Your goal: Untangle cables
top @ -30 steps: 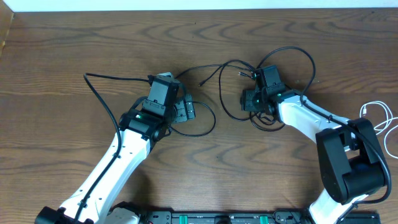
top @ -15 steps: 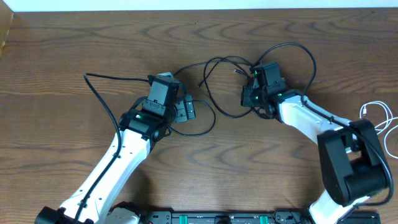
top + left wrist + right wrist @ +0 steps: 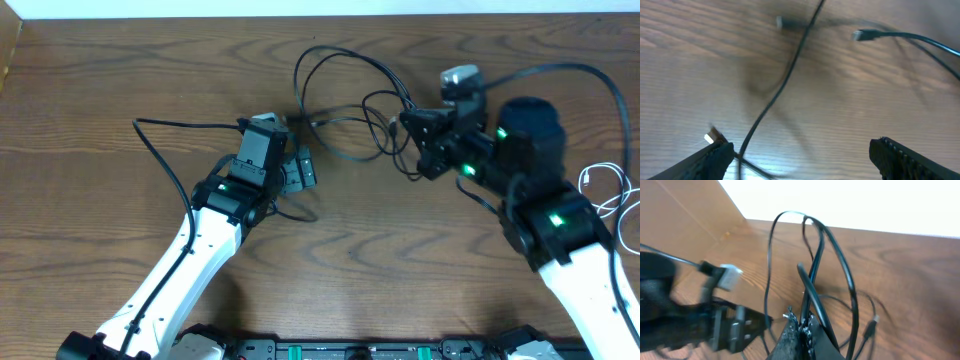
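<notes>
Black cables (image 3: 340,62) lie in tangled loops between the two arms, partly lifted off the table. My right gripper (image 3: 408,128) is raised and shut on one black cable (image 3: 812,287), whose loops rise in front of the jaws (image 3: 802,325). My left gripper (image 3: 300,176) sits well above the table and is open. In the left wrist view a black cable (image 3: 780,85) runs past the left fingertip (image 3: 715,156), and two plug ends (image 3: 782,21) (image 3: 858,35) lie beyond. Nothing is between the left fingers. The white cable (image 3: 605,182) lies apart at the right edge.
A thicker black wire (image 3: 165,140) from the left arm arcs over the table at the left. The table's far edge (image 3: 320,16) is close behind the lifted loops. The left arm (image 3: 700,325) shows low at the left of the right wrist view.
My right gripper has shut on a black cable and risen, dragging the loops up and toward the far edge. The left arm has stayed put.
</notes>
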`<state>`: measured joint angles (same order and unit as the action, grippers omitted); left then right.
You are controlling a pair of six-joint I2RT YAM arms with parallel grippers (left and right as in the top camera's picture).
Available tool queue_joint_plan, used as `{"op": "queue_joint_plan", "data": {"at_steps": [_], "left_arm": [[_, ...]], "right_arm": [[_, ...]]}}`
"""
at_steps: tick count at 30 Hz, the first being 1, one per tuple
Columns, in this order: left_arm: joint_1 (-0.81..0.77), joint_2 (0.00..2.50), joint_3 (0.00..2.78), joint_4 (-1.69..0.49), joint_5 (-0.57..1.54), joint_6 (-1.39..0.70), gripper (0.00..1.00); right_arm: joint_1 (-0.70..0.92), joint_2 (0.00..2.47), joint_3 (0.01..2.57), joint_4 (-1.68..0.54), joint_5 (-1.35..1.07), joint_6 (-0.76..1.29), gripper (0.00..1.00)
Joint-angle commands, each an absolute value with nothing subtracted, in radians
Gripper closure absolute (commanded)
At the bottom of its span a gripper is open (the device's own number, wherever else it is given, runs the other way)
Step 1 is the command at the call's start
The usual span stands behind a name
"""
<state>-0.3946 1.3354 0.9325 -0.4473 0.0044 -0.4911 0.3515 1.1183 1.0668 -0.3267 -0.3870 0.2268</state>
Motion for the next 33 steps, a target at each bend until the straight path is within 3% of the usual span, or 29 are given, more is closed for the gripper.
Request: {"op": "queue_joint_plan", "data": {"at_steps": [1,7,20,27,32,33], "left_arm": [[-0.396,1.343,0.946,-0.398,0.134,-0.553,0.06],[-0.396,1.343,0.946,-0.241,0.311,-0.609,0.06],[-0.396,1.345,0.946,-0.049,0.352,-0.698,0.07],[-0.397,1.345,0.946,0.008,0.352,-0.913,0.07],[-0.399,1.345,0.946,0.046,0.351,-0.945,0.07],[-0.399,1.345,0.946,0.051,0.351,-0.945,0.07]], "right_arm": [[0.354,1.082,1.075,-0.357,-0.411,0.194,0.99],[0.355,1.1,1.075,-0.421,-0.422,0.194,0.99],[0.355,1.106,1.074,-0.469,-0.433,0.194,0.99],[0.355,1.106,1.074,-0.488,-0.434,0.193,0.99],[0.355,1.106,1.074,-0.509,-0.506,0.192,0.99],[0.355,1.106,1.074,-0.509,-0.521,0.192,0.95]]}}
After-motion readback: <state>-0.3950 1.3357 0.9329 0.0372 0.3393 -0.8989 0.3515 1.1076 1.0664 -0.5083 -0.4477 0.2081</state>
